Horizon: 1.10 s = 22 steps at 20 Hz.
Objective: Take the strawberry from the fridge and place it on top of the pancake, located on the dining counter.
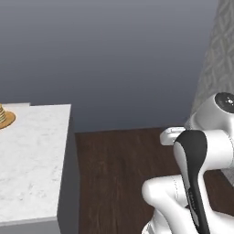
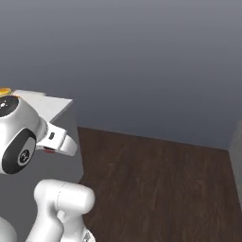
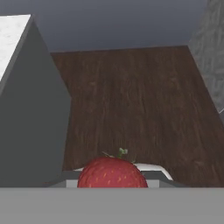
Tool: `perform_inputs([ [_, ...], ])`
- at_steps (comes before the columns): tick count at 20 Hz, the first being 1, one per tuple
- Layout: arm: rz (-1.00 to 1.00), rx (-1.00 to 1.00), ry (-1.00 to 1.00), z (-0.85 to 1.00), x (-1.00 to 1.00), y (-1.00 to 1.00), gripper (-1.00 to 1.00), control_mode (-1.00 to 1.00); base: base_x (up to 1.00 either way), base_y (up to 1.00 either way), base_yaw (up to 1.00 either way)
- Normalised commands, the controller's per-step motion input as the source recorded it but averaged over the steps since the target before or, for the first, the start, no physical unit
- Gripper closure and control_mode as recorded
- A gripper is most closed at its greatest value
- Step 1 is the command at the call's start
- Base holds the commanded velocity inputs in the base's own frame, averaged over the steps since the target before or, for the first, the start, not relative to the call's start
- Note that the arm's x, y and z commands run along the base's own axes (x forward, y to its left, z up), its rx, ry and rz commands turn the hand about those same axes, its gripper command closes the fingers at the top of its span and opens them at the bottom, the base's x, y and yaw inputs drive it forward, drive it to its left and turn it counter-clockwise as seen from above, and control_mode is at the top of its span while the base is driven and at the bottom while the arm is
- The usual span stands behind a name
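1. The claw (image 3: 112, 183) sits at the bottom centre of the hand view, pinching the strawberry (image 3: 112, 173), whose green stem points up in the frame.
2. The pancake (image 1: 5, 119) lies at the far left edge of the left base view, on the counter (image 1: 32, 160), well apart from the claw.
3. My judgement: carry left and onward over the counter.
4. Dark wood floor (image 3: 140, 105) and a grey wall (image 1: 114, 55) lie beyond.
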Motion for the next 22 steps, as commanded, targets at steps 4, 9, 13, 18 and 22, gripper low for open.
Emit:
perform_inputs([
  [4,0.0,0.0,0.0,0.0,0.0,0.0,1.0,1.0,1.0,0.0,0.0],
  [9,0.0,0.0,0.0,0.0,0.0,0.0,1.0,1.0,1.0,0.0,0.0],
  [13,0.0,0.0,0.0,0.0,0.0,0.0,1.0,1.0,1.0,0.0,0.01],
  [18,0.0,0.0,0.0,0.0,0.0,0.0,1.0,1.0,1.0,0.0,0.14],
  [22,0.0,0.0,0.0,0.0,0.0,0.0,1.0,1.0,1.0,0.0,0.41],
])
